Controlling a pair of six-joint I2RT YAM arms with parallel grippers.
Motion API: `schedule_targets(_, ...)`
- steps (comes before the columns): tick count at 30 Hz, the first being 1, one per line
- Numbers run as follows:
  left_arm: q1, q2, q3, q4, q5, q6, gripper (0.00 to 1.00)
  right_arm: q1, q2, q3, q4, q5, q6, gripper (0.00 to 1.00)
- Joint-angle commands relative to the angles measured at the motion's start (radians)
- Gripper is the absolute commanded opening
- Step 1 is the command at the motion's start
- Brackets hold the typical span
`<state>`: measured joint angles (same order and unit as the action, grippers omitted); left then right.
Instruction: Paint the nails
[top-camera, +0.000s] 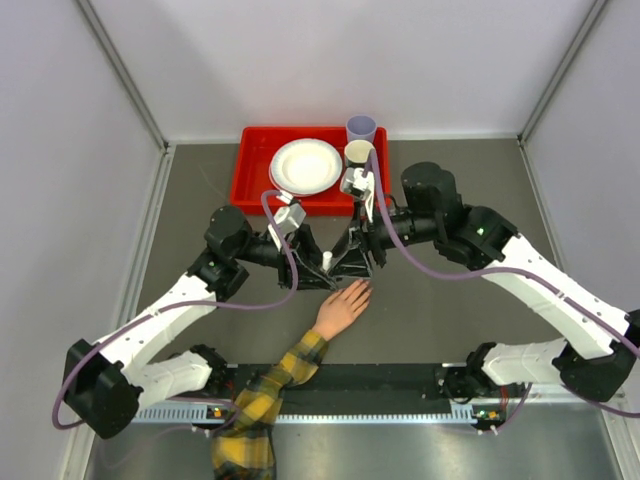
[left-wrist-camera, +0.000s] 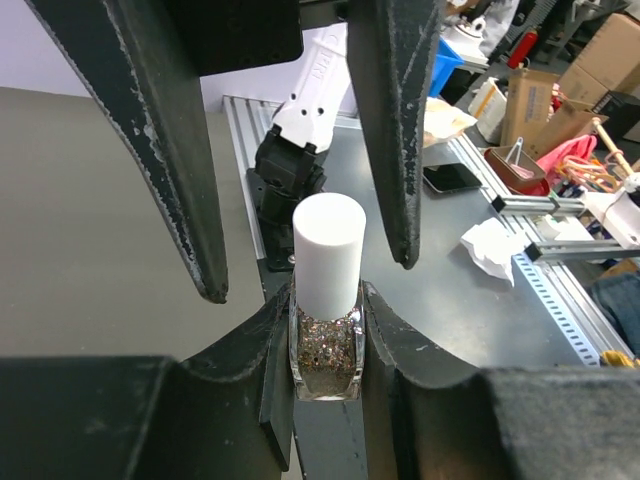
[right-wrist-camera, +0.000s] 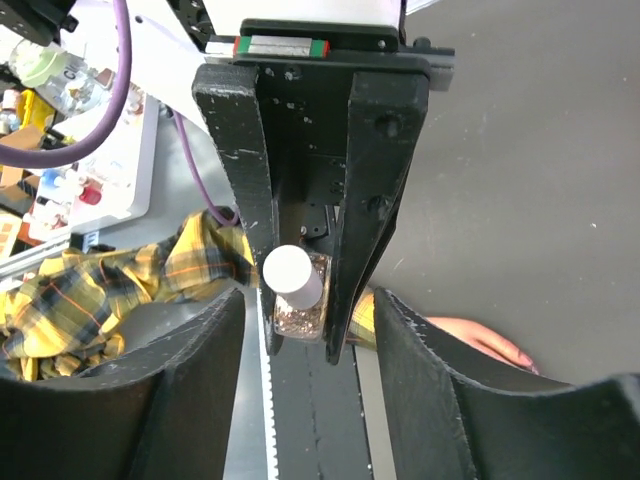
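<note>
Step in hand, my read: getting the white cap (left-wrist-camera: 328, 250) off the glitter polish bottle (left-wrist-camera: 325, 365); no brush is out yet.

To do it well: centre the right pincer (right-wrist-camera: 310, 297) on the cap, close square on its sides above the glass, twist about the bottle's axis and lift straight up. The bottle looks top-heavy and small, so any side pull could tip it out of the other grip.

Left pincer (left-wrist-camera: 326, 335): closed down tight on the glass body, curved pads touching both sides, bottle upright.

Right pincer: about half open and closing. Its fingers straddle the cap with a gap each side and touch nothing (seen best from the left wrist).

The nails (top-camera: 366, 287) are at the fingertips of the person's hand (top-camera: 340, 310). The hand lies palm-down on the table (top-camera: 450, 320), just near-side of the bottle, with the plaid sleeve (top-camera: 265, 395) trailing toward the arm bases. The nails are too tiny to tell whether they're painted.
</note>
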<state>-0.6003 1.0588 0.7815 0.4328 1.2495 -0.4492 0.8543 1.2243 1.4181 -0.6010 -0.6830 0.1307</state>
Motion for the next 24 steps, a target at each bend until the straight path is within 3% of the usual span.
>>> schedule_targets(1, -0.004, 0.004, 0.025, 0.067, 0.048, -0.019, 0.0, -0.015, -0.008, 0.036, 0.067, -0.058, -0.031, 0.5)
schedule_targets(17, -0.012, 0.013, 0.033, 0.034, 0.048, 0.001, 0.0, -0.021, 0.058, 0.079, 0.07, -0.139, -0.037, 0.28)
schedule_targets(21, -0.013, 0.001, 0.044, -0.043, -0.014, 0.088, 0.0, -0.021, 0.066, 0.091, 0.043, -0.138, -0.039, 0.06)
schedule_targets(22, -0.01, -0.011, 0.054, -0.133, -0.091, 0.125, 0.0, -0.021, 0.064, 0.088, 0.038, -0.125, -0.036, 0.0)
schedule_targets(24, -0.004, -0.026, 0.068, -0.221, -0.188, 0.228, 0.0, -0.021, 0.049, 0.064, 0.04, -0.084, -0.02, 0.0)
